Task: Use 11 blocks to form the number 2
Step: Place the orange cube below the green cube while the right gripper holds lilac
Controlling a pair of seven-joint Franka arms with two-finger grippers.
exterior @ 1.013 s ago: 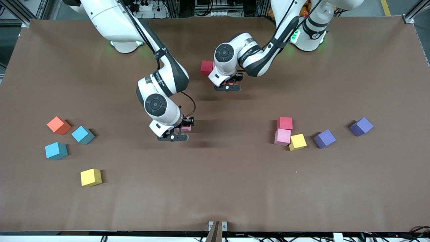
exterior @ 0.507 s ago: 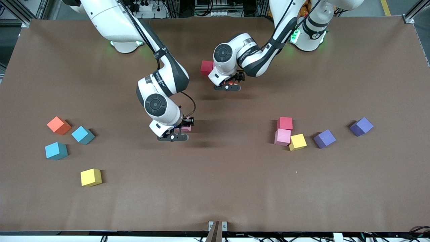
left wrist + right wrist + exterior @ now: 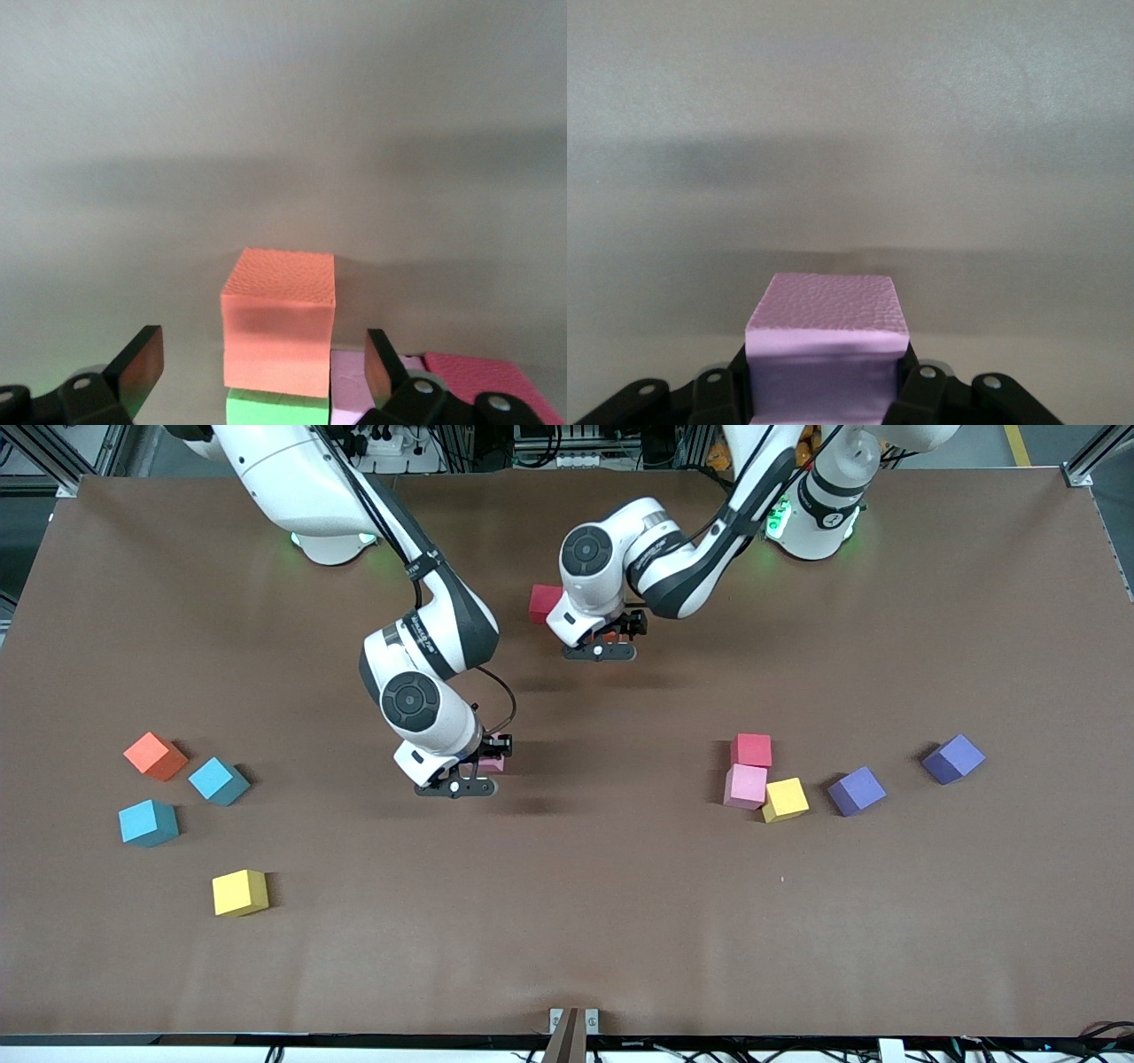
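**Left jaws apart over the started digit; right jaws clamped on a pink cube**

The brown matte table (image 3: 567, 921) carries everything. The left gripper (image 3: 601, 653), fingers spread wide, hangs over the started number 2 near the middle of the edge by the robots' bases. There an orange foam cube (image 3: 278, 320) sits untouched between the fingers (image 3: 142, 367), with a green cube (image 3: 276, 409), a pale pink cube (image 3: 354, 381) and a red cube (image 3: 542, 603) close around it; the row's direction cannot be judged. The right gripper (image 3: 456, 787), over the table's middle, is clamped on a pink foam cube (image 3: 826, 354).

Loose cubes toward the right arm's end:
- orange (image 3: 155, 755)
- two light blue (image 3: 218, 780), (image 3: 148, 822)
- yellow (image 3: 239, 892)

Toward the left arm's end:
- red (image 3: 751, 750) touching pink (image 3: 745, 786)
- yellow (image 3: 785, 799)
- two purple (image 3: 857, 790), (image 3: 952, 758)
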